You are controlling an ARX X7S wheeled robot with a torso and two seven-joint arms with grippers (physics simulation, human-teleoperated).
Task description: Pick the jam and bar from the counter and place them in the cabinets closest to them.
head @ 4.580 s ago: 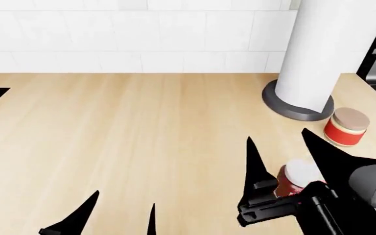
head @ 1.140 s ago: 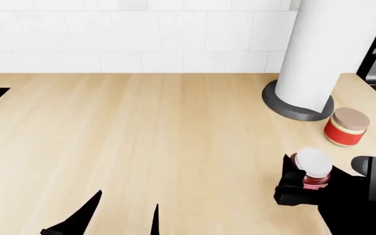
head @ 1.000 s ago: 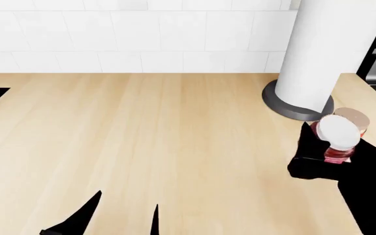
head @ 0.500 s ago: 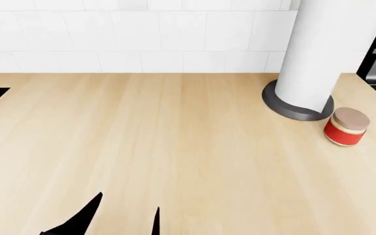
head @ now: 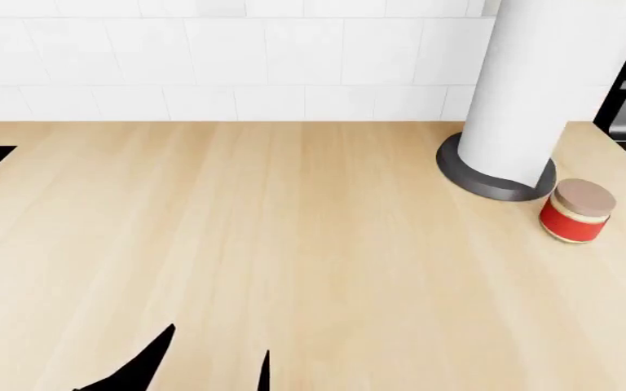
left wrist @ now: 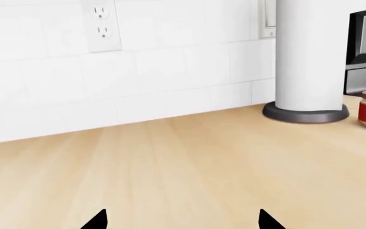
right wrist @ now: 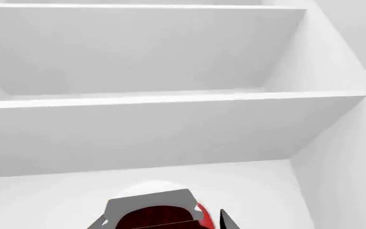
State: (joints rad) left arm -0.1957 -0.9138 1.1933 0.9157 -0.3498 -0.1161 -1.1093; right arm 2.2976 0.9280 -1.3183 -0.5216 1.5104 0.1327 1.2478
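Dark-red glass of the jam (right wrist: pixel 157 218) shows at the edge of the right wrist view, its white lid facing white cabinet shelves (right wrist: pixel 170 102); 1 black fingertip (right wrist: pixel 226 220) of the right gripper shows on each side of the jar, but I cannot tell whether the fingers clamp it. The light wood tabletop (head: pixel 291 244) carries a squat red jar with a tan lid (head: pixel 576 210) just beside a tall white cylinder on a dark base (head: pixel 509 106); the left gripper (left wrist: pixel 183 220) hovers low over bare wood, its 2 fingers spread wide; the bar is not visible.
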